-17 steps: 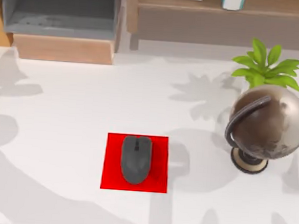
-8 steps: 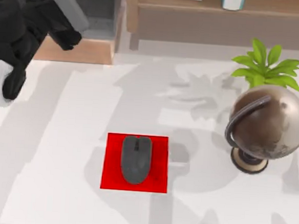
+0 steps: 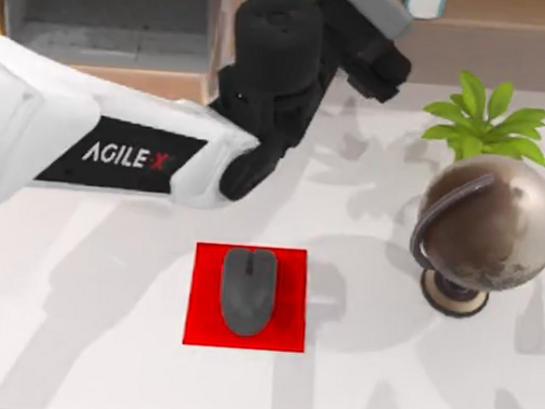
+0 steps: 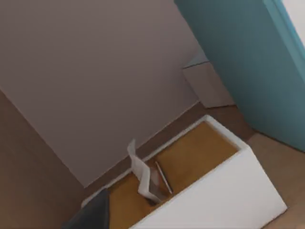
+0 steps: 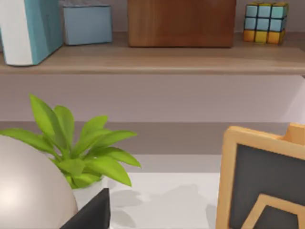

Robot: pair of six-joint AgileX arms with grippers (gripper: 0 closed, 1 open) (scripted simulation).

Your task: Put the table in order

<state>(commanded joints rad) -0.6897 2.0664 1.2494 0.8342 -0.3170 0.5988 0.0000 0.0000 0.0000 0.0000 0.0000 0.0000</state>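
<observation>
The white table [image 3: 98, 286] carries a dark grey mouse [image 3: 247, 291] lying on a small red mat [image 3: 200, 329] near the front middle. My left arm reaches in from the left, passing high over the table's back. Its gripper [image 3: 370, 41] hovers at the wooden shelf [image 3: 509, 34] in the back middle, well away from the mouse. The left wrist view looks at a white box [image 4: 228, 195] and a teal book [image 4: 248, 62]. A dark edge of my right gripper [image 5: 93, 212] shows in the right wrist view, facing the plant [image 5: 81, 152].
A bronze globe [image 3: 486, 233] on a stand and a green plant [image 3: 484, 121] occupy the right side. A light-wood unit with a grey drawer [image 3: 107, 24] sits back left. The shelf holds a colour cube [image 5: 265, 22] and a wooden box [image 5: 181, 21]; a framed board [image 5: 262, 181] stands on the table.
My left arm has swung in from the left edge and across the back, from the drawer unit to the middle shelf. Mouse, mat, globe and plant have not moved.
</observation>
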